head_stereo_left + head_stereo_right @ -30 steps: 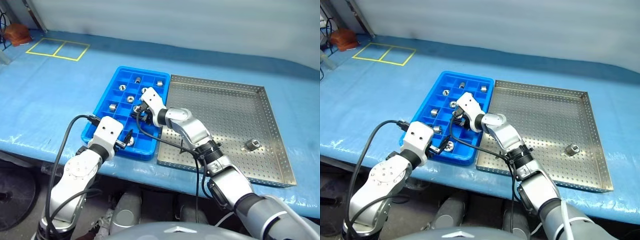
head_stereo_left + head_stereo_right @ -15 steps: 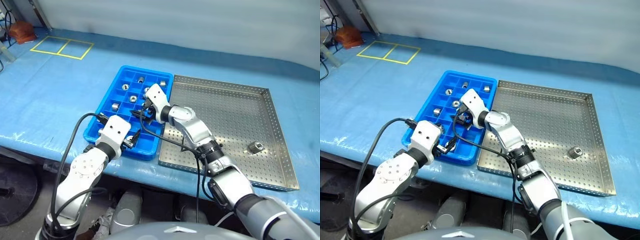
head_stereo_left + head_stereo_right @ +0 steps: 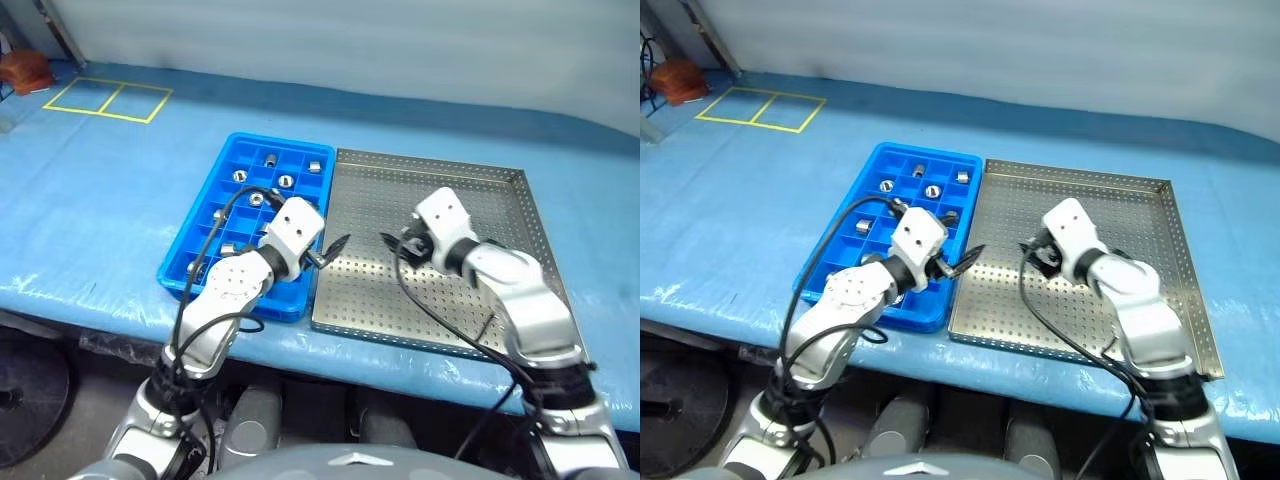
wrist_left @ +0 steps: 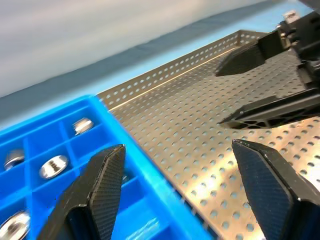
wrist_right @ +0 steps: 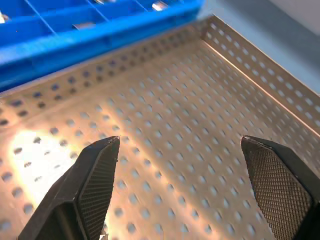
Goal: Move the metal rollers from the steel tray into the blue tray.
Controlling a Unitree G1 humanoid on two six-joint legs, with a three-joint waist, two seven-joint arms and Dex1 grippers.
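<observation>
Metal rollers (image 3: pixel 285 181) are sitting in the blue tray (image 3: pixel 270 138), nearest the left gripper (image 4: pixel 177 150). It and the right gripper (image 5: pixel 180 142) are both hovering spread and empty over the steel tray (image 3: pixel 480 200).

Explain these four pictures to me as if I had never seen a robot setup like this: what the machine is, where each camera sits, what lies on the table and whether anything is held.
This is a humanoid robot with two arms, each ending in a two-fingered black end effector. Two pictures come from cameras in its head, looking down over the arms. The other two come from cameras on its wrists, looking along each end effector's own fingers.

On the blue-covered table lie a blue tray with small square compartments and, to its right, a steel tray of perforated metal. Several metal rollers already sit in the blue tray's compartments.

The left end effector hovers at the edge where the two trays meet. The right end effector hangs over the steel tray. Both are open and hold nothing. In the left wrist picture, the black fingers at the upper right belong to the other arm.
</observation>
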